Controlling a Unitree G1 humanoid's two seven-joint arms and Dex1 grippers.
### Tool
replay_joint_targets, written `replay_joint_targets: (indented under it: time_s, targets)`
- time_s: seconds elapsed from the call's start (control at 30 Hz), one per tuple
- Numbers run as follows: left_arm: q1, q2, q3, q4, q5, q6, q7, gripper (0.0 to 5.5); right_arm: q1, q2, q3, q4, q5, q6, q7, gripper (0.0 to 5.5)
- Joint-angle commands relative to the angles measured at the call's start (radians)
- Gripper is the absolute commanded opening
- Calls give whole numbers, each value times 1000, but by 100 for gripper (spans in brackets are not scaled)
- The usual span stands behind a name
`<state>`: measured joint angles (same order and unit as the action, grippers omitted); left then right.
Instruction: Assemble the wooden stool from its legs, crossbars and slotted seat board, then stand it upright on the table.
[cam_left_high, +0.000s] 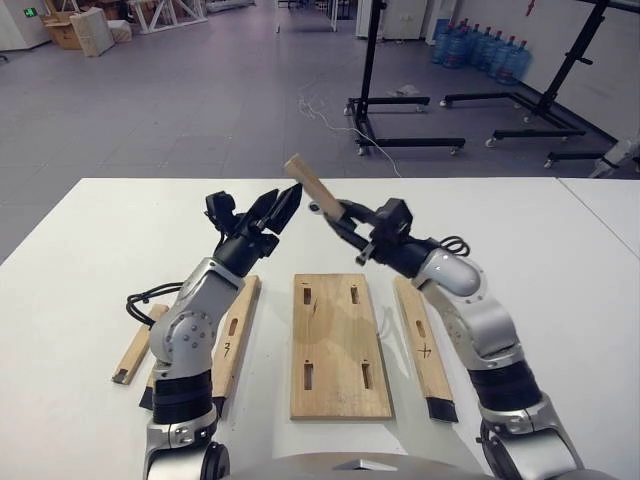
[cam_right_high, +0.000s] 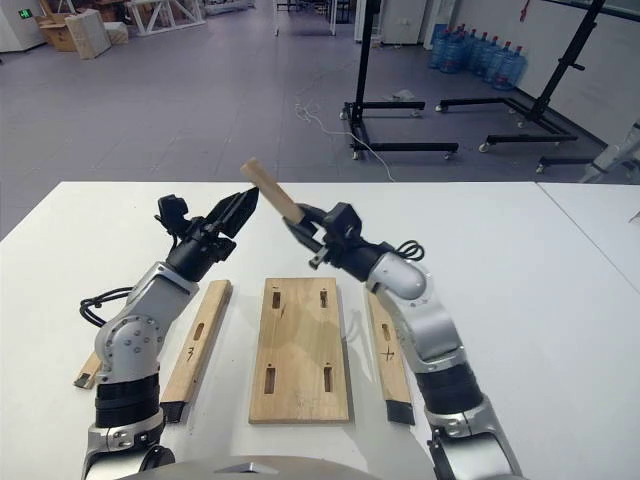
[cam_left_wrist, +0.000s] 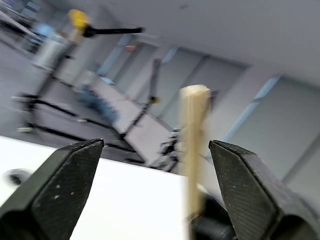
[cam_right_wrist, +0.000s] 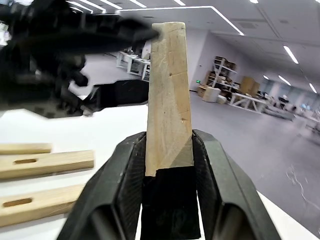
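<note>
My right gripper (cam_left_high: 326, 214) is shut on the lower end of a short wooden crossbar (cam_left_high: 304, 181), held tilted in the air above the table's far middle. In the right wrist view the crossbar (cam_right_wrist: 169, 95) rises from between the closed fingers (cam_right_wrist: 131, 170). My left gripper (cam_left_high: 281, 204) hovers open right beside the bar's free end. In the left wrist view that bar (cam_left_wrist: 194, 145) stands between the two spread fingers (cam_left_wrist: 65, 185), touching neither. The slotted seat board (cam_left_high: 340, 345) lies flat at the centre. One long leg (cam_left_high: 236, 335) lies left of it, another (cam_left_high: 424, 350) right.
A second short crossbar (cam_left_high: 135, 345) lies on the white table (cam_left_high: 90, 250) at the far left, beside a black cable (cam_left_high: 150, 297). Black wheeled stands (cam_left_high: 400, 110) and water bottles (cam_left_high: 485, 50) are on the floor beyond the table's far edge.
</note>
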<state>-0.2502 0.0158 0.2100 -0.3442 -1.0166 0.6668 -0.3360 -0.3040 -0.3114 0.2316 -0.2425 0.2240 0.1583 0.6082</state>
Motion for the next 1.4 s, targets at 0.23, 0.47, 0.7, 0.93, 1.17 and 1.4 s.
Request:
replay_joint_targets:
  time_s: [0.23,0.47,0.7,0.93,1.17,1.4]
  targets:
    - [-1,66,-52,-15,-93,65,41,387,-23,48,40,7,-28,-28,9,129]
    - [-5,87,-99,-14,20,-25,-38,282,-27,53,21,13,-5,-16,25,129]
    - [-4,69,-77,-36,-19,-97,-109,186,-31,43,13,50,-26,-51,35,129]
    - [-2,84,-90,-14,-13,-99,-120,103,-45,52,-2,77,-37,-77,24,129]
    - [-13,122,-137,32,90,-121,-133,65,-66,51,-6,65,-38,-84,33,129]
    - [6,137,-165,66,167,-172,-165,41,-72,57,-1,24,-30,-73,41,129]
